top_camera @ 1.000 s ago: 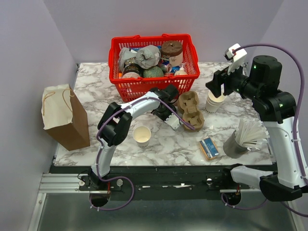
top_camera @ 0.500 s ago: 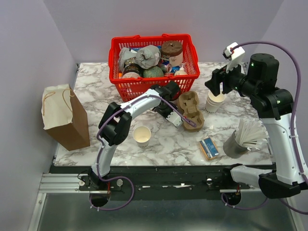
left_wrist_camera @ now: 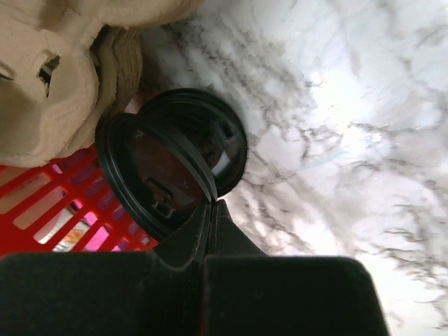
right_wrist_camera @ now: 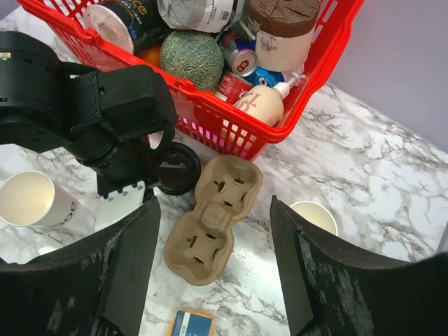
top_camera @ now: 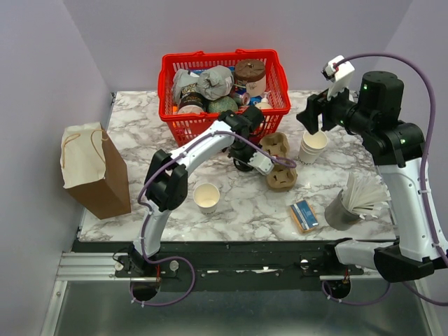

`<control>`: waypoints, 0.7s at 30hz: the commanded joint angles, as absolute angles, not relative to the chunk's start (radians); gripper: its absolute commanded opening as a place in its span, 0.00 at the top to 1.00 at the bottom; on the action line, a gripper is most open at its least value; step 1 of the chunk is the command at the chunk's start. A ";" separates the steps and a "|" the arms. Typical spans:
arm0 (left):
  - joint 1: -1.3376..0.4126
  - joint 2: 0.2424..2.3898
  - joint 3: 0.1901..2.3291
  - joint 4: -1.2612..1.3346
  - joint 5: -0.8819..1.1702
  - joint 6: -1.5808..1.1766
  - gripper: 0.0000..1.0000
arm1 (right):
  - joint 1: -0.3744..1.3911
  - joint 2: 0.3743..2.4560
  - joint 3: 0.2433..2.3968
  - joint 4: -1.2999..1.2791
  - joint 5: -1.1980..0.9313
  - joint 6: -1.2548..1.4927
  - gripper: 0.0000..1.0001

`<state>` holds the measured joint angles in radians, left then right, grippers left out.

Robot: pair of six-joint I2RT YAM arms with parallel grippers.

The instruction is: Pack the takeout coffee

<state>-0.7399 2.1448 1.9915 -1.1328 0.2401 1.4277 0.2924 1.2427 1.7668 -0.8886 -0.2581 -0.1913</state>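
Note:
No lidded takeout coffee is in view. A lidless white paper cup with dark print stands at the front middle and also shows in the right wrist view. My left gripper is shut on the rim of a loose black round lid, low over the table between the red basket and the cardboard cup carrier. The lid also shows in the right wrist view. My right gripper is open and empty, high above the carrier and a stack of lidless cups.
A red basket full of groceries stands at the back. A brown paper bag stands at the left edge. A small blue and orange box and a grey holder with white paper items sit at the front right.
My left gripper has risen a little. My right gripper has hardly moved.

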 commanded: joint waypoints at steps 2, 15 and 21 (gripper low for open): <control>-0.735 2.076 2.057 -1.304 0.405 1.260 1.00 | 0.285 1.272 1.816 -0.876 -0.290 -0.187 0.28; -0.596 1.604 1.676 -0.967 0.846 0.610 1.00 | 0.287 1.328 1.784 -0.872 -0.486 -0.216 0.29; -0.480 1.258 1.108 -0.225 1.018 -0.124 1.00 | 0.298 1.238 1.505 -0.626 -0.733 -0.195 0.21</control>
